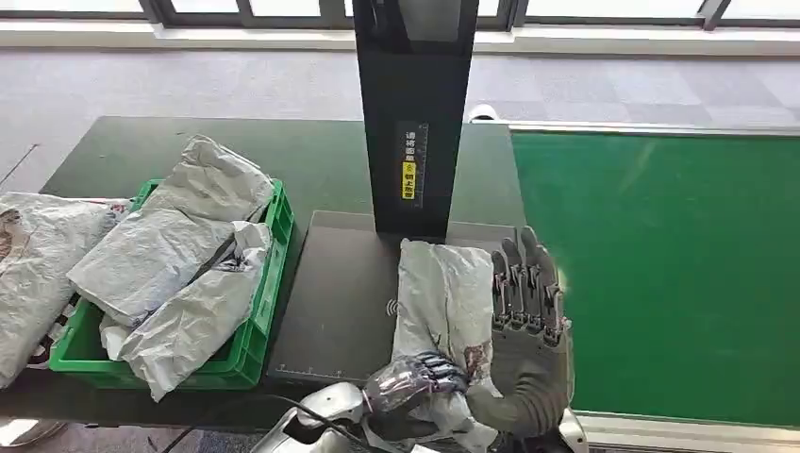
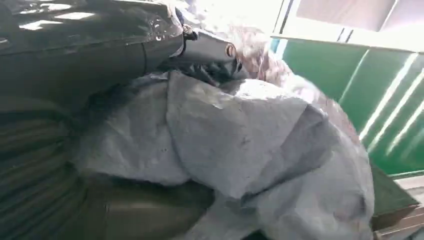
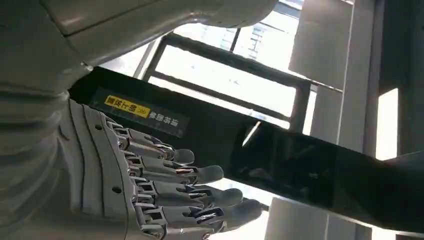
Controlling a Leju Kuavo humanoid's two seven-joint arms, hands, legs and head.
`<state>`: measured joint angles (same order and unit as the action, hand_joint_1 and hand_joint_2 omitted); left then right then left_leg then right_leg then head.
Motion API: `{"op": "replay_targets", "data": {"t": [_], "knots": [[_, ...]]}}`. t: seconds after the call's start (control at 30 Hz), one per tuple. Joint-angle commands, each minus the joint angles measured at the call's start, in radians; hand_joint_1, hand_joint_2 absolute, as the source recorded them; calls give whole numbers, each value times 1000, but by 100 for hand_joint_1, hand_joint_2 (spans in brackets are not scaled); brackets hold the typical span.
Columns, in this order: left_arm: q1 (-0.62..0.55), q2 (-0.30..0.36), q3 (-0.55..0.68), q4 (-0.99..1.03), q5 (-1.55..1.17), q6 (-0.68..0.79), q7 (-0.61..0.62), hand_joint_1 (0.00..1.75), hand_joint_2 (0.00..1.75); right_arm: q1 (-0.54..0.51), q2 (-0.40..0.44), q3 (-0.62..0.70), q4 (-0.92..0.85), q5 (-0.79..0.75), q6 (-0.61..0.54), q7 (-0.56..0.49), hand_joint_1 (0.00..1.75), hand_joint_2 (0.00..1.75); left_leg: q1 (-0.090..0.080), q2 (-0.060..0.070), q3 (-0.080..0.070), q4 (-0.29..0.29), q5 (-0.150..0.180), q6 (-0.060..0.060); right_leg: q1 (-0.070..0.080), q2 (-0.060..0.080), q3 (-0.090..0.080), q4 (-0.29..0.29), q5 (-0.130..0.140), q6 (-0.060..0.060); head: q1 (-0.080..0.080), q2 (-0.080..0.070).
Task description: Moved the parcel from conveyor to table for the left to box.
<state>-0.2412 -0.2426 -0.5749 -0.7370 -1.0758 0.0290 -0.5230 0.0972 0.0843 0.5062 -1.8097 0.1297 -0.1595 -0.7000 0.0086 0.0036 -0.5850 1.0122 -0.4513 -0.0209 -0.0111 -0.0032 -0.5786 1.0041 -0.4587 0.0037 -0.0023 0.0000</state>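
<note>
Grey plastic wrapped the parcel (image 1: 443, 302) that lay on the dark scanning plate (image 1: 330, 302) at the foot of a black scanner column (image 1: 413, 113), beside the green conveyor (image 1: 660, 274). The robot's left hand (image 1: 420, 377) gripped the parcel's near end, its fingers curled over the crumpled film. Its right hand (image 1: 526, 293) stood upright against the parcel's conveyor-side edge, fingers straight and together, holding nothing. To the left, a green crate (image 1: 269, 283) on the table (image 1: 113, 151) held a heap of grey mail bags (image 1: 189, 255), with another bag (image 1: 38, 264) lying just outside it.
</note>
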Motion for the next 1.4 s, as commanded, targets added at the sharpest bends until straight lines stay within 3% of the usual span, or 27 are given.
{"op": "replay_targets", "data": {"t": [0.03,0.2,0.43,0.57,0.7,0.83,0.9,0.93,1.0,1.17,1.27,1.37,1.4], "knots": [[39,45,-17,-96,42,78,-37,175,175,-32,-4,-43,35,-8,-18,2,0,175,0,2,2,-1,0,0,0,2,1,-1,0,0,0,0],[132,63,57,-402,144,129,-67,175,175,-47,-10,-43,47,-19,-14,2,0,175,0,2,0,-1,0,0,1,3,-1,-1,1,-1,0,0],[246,88,130,-682,285,164,-153,175,175,-85,-27,-18,95,-52,-23,2,0,175,0,5,0,-1,-1,0,2,6,-2,-2,1,-1,0,0],[265,90,153,-746,311,184,-164,175,175,-90,-30,-10,100,-53,-32,2,0,175,0,4,0,-2,0,0,2,4,-1,-2,1,-1,0,0],[320,119,197,-995,402,419,-175,175,175,-111,-41,11,125,-64,-79,2,0,175,0,4,-2,0,-1,0,2,4,-3,0,1,0,0,0],[342,114,227,-1035,399,477,-175,175,175,-118,-45,16,132,-66,-99,2,0,175,0,5,-1,-2,-1,0,2,6,-3,-2,1,-1,0,0],[348,108,245,-1069,380,591,-175,175,175,-128,-55,30,142,-75,-130,2,0,175,0,4,1,-3,0,0,1,4,-1,-3,1,-1,0,0],[333,-24,413,-1277,139,669,-175,175,175,-148,-74,57,175,-83,-180,2,0,175,0,3,0,-2,0,0,1,4,-1,-2,1,-1,0,0],[302,-40,465,-1355,137,669,-175,175,175,-176,-91,94,199,-106,-225,2,0,175,1,6,-5,3,-2,1,3,6,-6,2,1,0,0,0],[296,-40,470,-1360,135,669,-175,175,175,-179,-93,100,201,-110,-229,2,0,175,0,2,-1,-1,0,1,0,2,-2,-1,0,0,0,0],[203,-49,549,-1347,85,669,-175,175,175,-184,-116,138,204,-126,-270,2,0,175,1,2,-2,-2,1,1,2,3,-3,-2,2,-1,0,0],[105,-44,709,-1144,84,669,-157,175,175,-176,-112,148,189,-125,-284,2,0,175,0,-1,-1,-2,2,1,1,0,-1,-2,1,0,0,0],[105,-44,709,-1144,84,669,-157,175,175,-176,-112,148,189,-125,-284,2,0,175,-1,-1,0,-3,2,1,0,-1,0,-1,1,0,0,0]]}}
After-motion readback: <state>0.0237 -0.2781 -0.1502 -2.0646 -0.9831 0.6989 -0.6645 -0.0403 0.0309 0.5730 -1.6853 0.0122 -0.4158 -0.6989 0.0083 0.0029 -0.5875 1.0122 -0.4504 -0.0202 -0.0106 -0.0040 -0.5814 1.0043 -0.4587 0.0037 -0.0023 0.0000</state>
